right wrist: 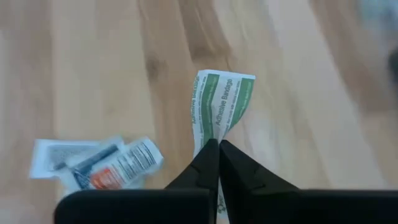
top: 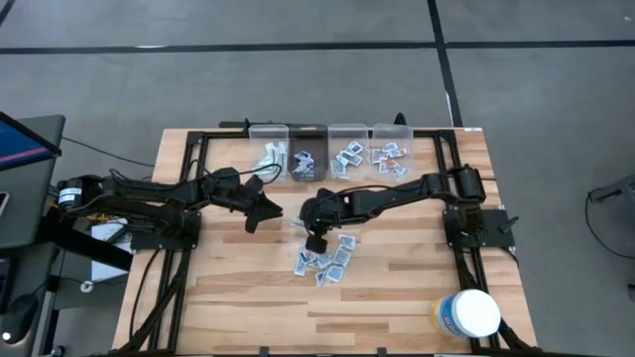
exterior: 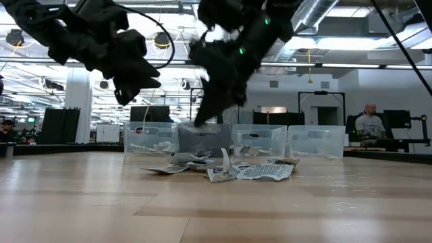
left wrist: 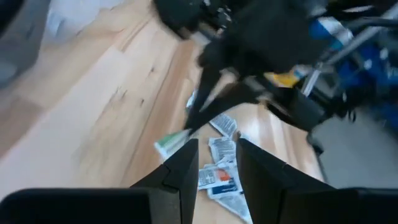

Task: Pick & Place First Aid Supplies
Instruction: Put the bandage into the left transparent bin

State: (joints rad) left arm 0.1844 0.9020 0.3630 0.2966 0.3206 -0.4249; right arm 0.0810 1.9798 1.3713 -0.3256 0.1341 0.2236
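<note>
Your right gripper (right wrist: 219, 147) is pinched shut on a green-printed bandage packet (right wrist: 222, 106); left gripper (left wrist: 217, 155) hovers open, empty; bins (top: 348, 134) partly filled; a loose pile (top: 325, 260) remains.

table (top: 228, 288): light wood | packets (top: 327, 260) mid-table | three clear bins (top: 327, 139) and one dark bin far edge | tub (top: 466, 314) corner

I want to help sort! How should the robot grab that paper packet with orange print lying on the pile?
The orange-print packet lies on top of other packets, so probably come straight down and pinch a free edge or corner, not the middle. The right tool does just that: shut on the end of the green bandage packet. The left tool waits open to the left of the pile.
</note>
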